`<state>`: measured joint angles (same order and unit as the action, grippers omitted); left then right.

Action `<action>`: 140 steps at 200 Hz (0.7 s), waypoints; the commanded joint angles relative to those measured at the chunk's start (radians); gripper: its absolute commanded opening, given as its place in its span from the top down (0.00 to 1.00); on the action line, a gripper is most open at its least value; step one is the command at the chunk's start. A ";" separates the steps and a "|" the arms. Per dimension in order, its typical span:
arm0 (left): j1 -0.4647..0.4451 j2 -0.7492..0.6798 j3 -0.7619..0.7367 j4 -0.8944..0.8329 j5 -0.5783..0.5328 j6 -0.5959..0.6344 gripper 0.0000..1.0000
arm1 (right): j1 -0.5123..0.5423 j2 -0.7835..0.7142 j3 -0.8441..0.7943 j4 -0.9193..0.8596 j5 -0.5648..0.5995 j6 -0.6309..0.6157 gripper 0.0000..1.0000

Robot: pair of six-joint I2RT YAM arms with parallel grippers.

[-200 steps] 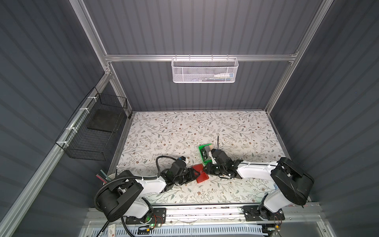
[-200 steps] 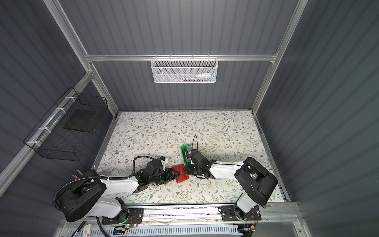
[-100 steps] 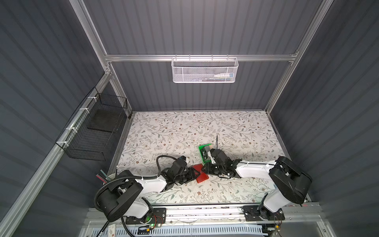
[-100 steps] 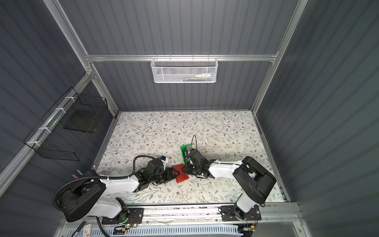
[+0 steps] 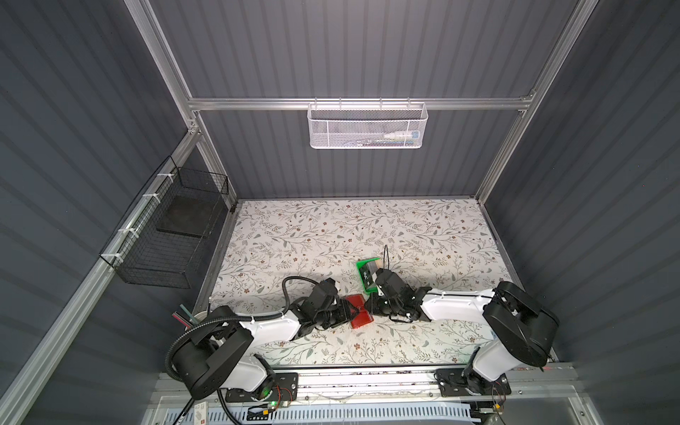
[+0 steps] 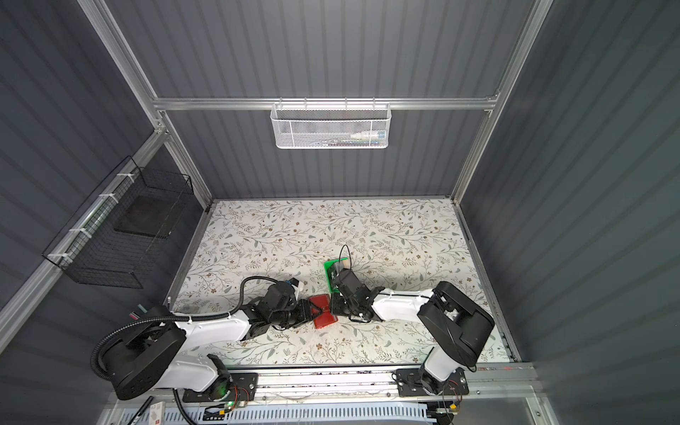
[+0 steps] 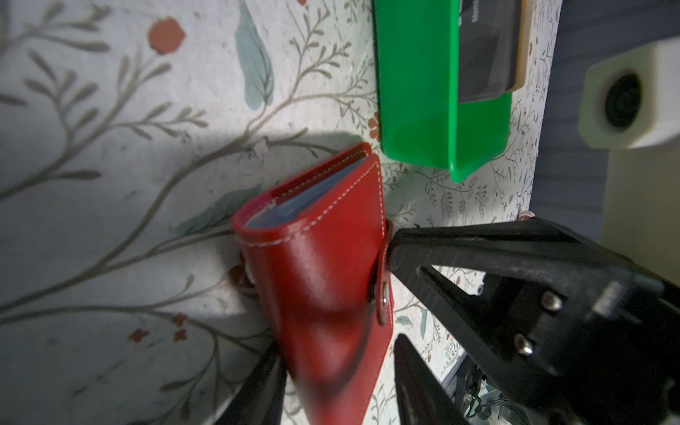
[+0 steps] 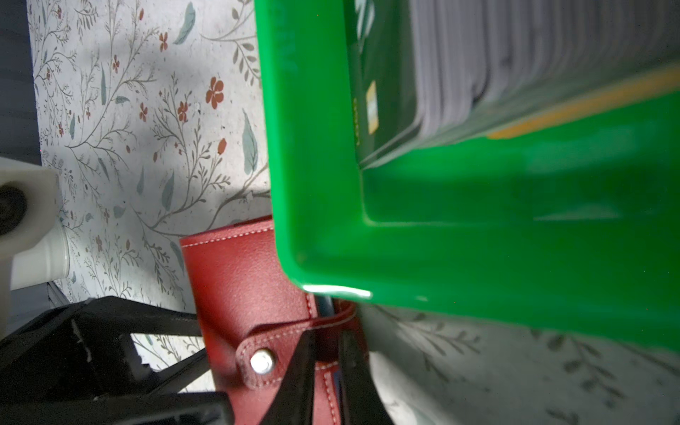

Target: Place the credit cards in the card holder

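The red card holder (image 5: 362, 319) (image 6: 323, 317) lies closed on the floral table between my two grippers. My left gripper (image 7: 337, 342) is shut on its body (image 7: 323, 257), one finger on each side. In the right wrist view my right gripper (image 8: 327, 336) is pinched on the snap tab strap (image 8: 294, 327), just past the metal snap (image 8: 262, 361). The credit cards (image 7: 485, 55) (image 8: 515, 55) stand stacked on edge in the green tray (image 7: 415, 92) (image 8: 478, 239), right beside the card holder.
The green tray (image 5: 364, 281) (image 6: 330, 281) sits just behind the right gripper (image 5: 369, 307). A black wire basket (image 5: 173, 235) hangs on the left wall and a white mesh basket (image 5: 368, 125) on the back wall. Open tabletop (image 5: 331, 228) stretches behind.
My right gripper has narrowed its jaws onto the card holder's snap tab. The left gripper and the card holder have stayed where they were.
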<state>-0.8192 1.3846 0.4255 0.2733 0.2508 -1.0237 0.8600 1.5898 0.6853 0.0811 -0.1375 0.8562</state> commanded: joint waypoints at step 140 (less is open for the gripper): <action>-0.001 0.039 -0.039 0.108 0.027 -0.016 0.61 | -0.023 -0.118 -0.064 -0.039 0.002 -0.004 0.62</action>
<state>-0.8192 1.4143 0.3840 0.3805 0.2737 -1.0332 0.8558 1.4639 0.6041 0.0563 -0.1181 0.8680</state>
